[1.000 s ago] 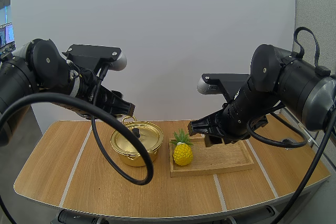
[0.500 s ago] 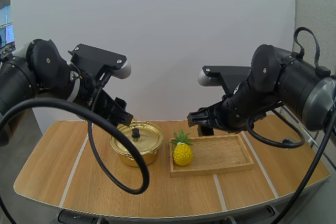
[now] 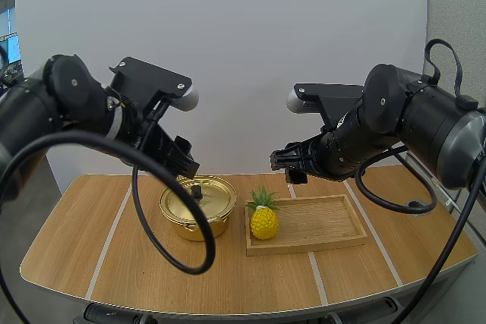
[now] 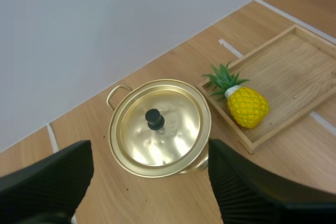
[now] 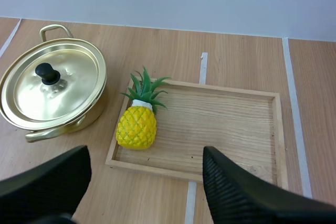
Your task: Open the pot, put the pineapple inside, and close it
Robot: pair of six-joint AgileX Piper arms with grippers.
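Left wrist view: left gripper [image 4: 148, 150] hangs wide open, empty, over the lidded round gold metal pot [image 4: 195, 166]; its black knob [image 4: 154, 118] looks the firm hold. Right gripper [image 5: 146, 153], also open and empty, overlooks the small yellow toy pineapple [image 5: 136, 128] lying at the pot-side end of the wooden tray [image 5: 236, 124], green crown [image 5: 144, 90] toward the far edge of the bench [image 5: 236, 61]; probably light, rigid, slick: pinch across the body.

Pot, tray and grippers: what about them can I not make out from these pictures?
- Inside of the pot: the lid covers it in all three views.
- One end of the tray: in the left wrist view, the picture's edge cuts it off.
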